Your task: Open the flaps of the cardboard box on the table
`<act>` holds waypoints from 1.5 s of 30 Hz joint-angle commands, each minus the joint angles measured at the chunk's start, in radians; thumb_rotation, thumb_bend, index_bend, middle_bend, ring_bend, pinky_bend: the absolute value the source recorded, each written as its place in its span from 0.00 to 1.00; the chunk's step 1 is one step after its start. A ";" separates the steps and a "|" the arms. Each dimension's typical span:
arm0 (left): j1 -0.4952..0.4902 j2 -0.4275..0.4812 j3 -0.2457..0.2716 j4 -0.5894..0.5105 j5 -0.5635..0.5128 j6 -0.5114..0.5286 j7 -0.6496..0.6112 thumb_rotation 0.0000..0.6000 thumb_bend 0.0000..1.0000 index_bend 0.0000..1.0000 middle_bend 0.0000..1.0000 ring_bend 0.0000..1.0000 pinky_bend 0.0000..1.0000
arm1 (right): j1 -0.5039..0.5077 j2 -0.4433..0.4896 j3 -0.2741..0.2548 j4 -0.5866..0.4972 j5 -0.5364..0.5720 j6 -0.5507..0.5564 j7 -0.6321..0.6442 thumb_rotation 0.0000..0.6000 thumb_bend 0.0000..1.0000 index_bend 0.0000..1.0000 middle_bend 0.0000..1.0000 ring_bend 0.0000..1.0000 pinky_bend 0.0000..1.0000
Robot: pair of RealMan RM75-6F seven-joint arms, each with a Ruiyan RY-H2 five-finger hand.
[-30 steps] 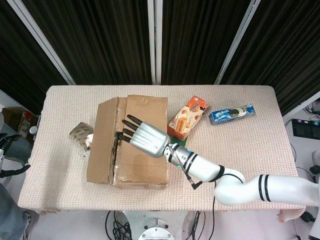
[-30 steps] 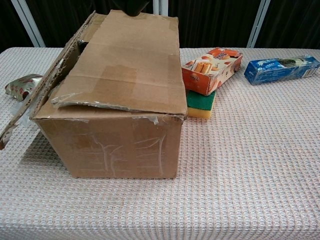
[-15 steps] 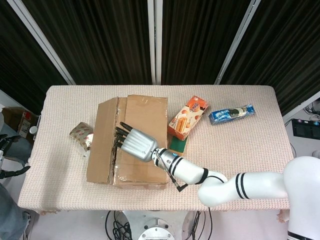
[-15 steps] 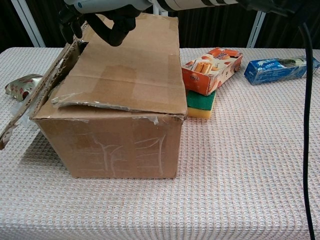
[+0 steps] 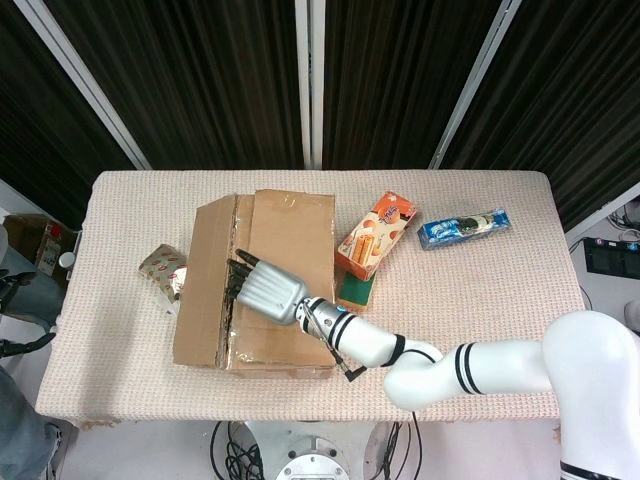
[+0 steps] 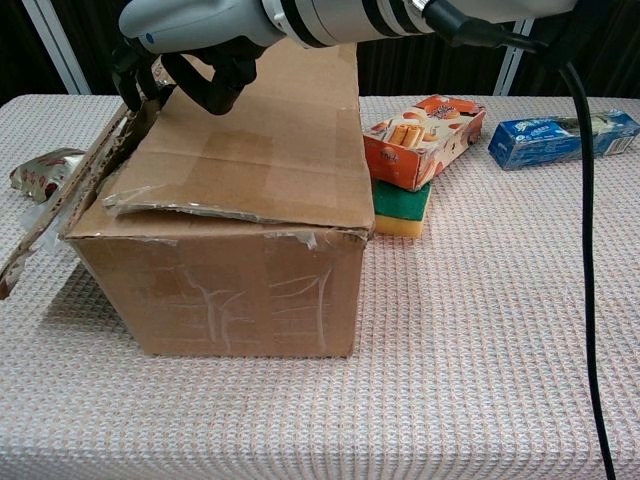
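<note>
One right hand (image 5: 268, 288) (fingers (image 6: 222, 88) curled) hides the cardboard box (image 6: 240, 200) seam; grip unclear.

The right hand (image 5: 268, 288) has a brushed silver-grey shell on the back and matte black fingers (image 6: 218, 88). Behind it sits a white wrist section with black rings and a small teal-ish spot, then a glossy white arm (image 5: 500, 367) with more black bands. A thin black cable (image 6: 590, 250) hangs off the arm.
</note>
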 commanded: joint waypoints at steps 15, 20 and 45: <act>-0.012 -0.003 -0.007 -0.008 0.004 -0.037 0.008 0.76 0.05 0.19 0.27 0.16 0.23 | 0.018 0.084 -0.038 -0.063 0.038 0.045 0.011 1.00 1.00 0.35 0.31 0.00 0.00; -0.015 0.000 -0.009 -0.014 0.007 -0.040 0.012 0.76 0.05 0.19 0.27 0.16 0.23 | 0.011 0.114 -0.031 -0.087 0.025 0.065 0.031 1.00 1.00 0.37 0.33 0.00 0.00; -0.038 0.000 -0.009 -0.039 0.017 -0.085 0.027 0.76 0.05 0.19 0.27 0.16 0.23 | -0.106 0.423 0.004 -0.299 -0.067 0.151 0.120 1.00 1.00 0.57 0.53 0.06 0.00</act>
